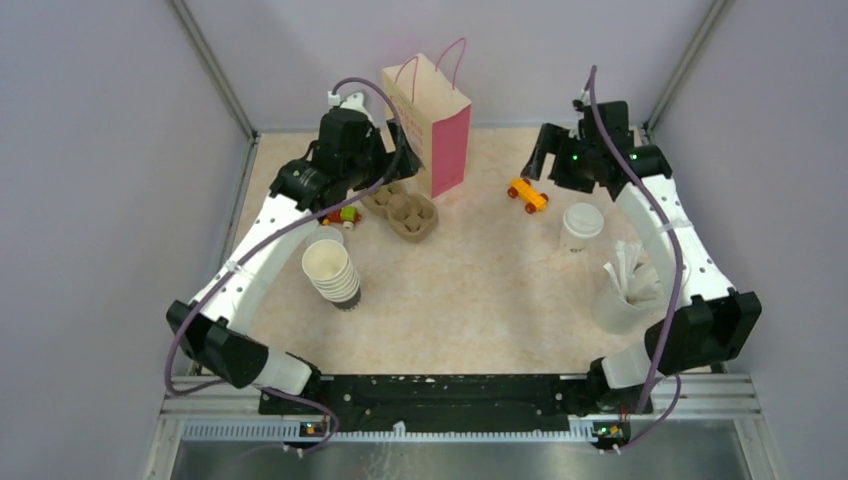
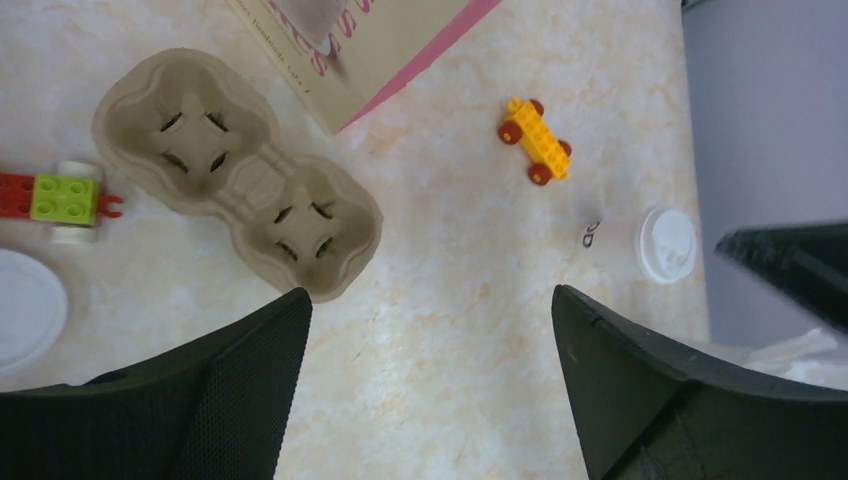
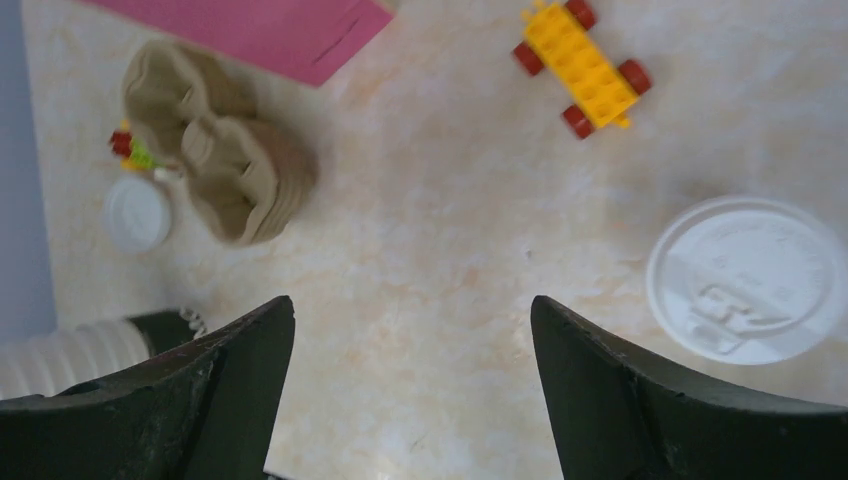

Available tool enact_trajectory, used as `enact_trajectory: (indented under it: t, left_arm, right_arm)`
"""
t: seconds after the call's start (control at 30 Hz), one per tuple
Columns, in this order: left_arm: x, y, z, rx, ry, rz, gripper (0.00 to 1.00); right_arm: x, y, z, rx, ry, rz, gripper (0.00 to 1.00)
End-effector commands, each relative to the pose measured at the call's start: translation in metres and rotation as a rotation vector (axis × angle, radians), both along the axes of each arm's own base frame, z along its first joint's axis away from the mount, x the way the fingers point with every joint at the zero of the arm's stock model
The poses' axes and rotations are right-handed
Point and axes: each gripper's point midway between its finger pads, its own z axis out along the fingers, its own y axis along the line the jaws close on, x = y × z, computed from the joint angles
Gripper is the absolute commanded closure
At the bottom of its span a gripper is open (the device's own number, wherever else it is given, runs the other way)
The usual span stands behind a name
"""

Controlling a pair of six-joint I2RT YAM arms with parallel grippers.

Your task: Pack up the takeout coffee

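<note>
While left hand [image 2: 430, 295] and right hand [image 3: 410, 300] gape wide — round-lidded takeout coffee [image 3: 745, 280], moulded tray [image 2: 255, 180], seemingly pulp.

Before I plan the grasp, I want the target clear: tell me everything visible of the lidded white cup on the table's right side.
The lidded white cup stands upright on the marbled table, apart from the yellow toy car. Its wall looks like paper, with a dark print low down; its round white plastic lid is seated and embossed. Nothing touches it; the open right gripper hovers beside it, not around it.
</note>
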Motion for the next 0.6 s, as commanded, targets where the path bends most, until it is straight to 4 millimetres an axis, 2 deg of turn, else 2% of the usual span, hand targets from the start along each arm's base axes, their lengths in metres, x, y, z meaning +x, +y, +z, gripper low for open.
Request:
enact_trajectory:
  t: [0.0, 0.17, 0.27, 0.43, 0.57]
  left_arm:
    - [0.044, -0.017, 0.034, -0.220, -0.058, 0.099, 0.10]
    - [0.097, -0.026, 0.029, -0.240, -0.111, 0.199, 0.23]
    - [0.122, -0.031, 0.032, -0.215, -0.151, 0.216, 0.24]
    - [0.151, -0.021, 0.035, -0.211, -0.204, 0.306, 0.25]
    - [0.170, -0.007, 0.033, -0.173, -0.261, 0.361, 0.27]
  right_arm:
    - [-0.041, 0.039, 0.030, 0.128, -0.067, 0.147, 0.15]
    - [-0.072, 0.049, 0.030, 0.116, -0.084, 0.210, 0.15]
    - [-0.082, 0.045, 0.028, 0.111, -0.086, 0.208, 0.15]
    - [-0.082, 0.031, 0.036, 0.004, -0.121, 0.201, 0.15]
    - [-0.077, 0.032, 0.045, -0.002, -0.125, 0.203, 0.14]
